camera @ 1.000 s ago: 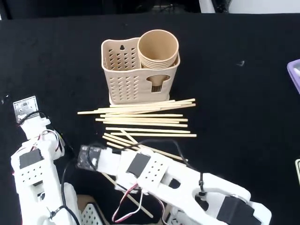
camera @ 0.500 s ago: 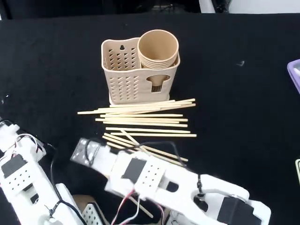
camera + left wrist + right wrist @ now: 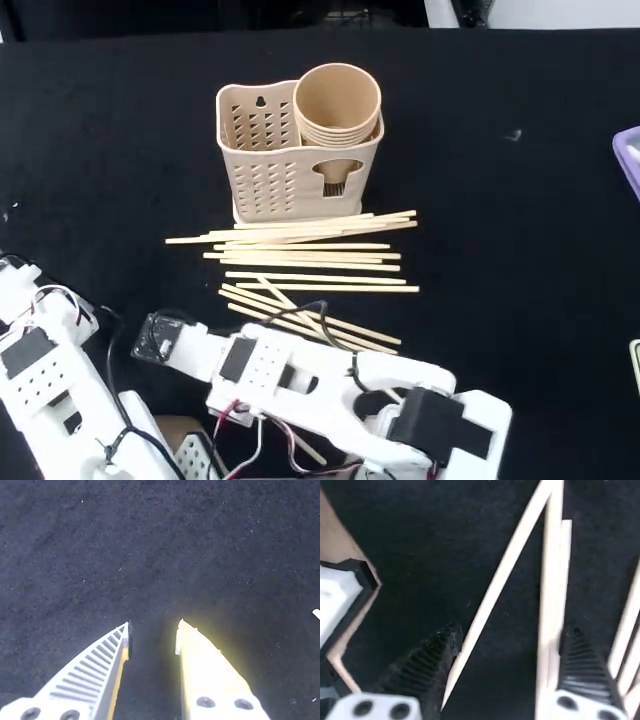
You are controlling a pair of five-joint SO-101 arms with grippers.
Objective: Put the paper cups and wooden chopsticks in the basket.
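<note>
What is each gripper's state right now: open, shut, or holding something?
Left gripper: open, holding nothing.
Right gripper: open over loose chopsticks, none gripped.

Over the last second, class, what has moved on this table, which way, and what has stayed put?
The left arm swung out toward the high view's left edge, then held. The right arm folded back toward its base, its open right gripper above loose wooden chopsticks. Nothing was gripped or released. The basket, the paper cups in it and the chopsticks stayed put.
</note>
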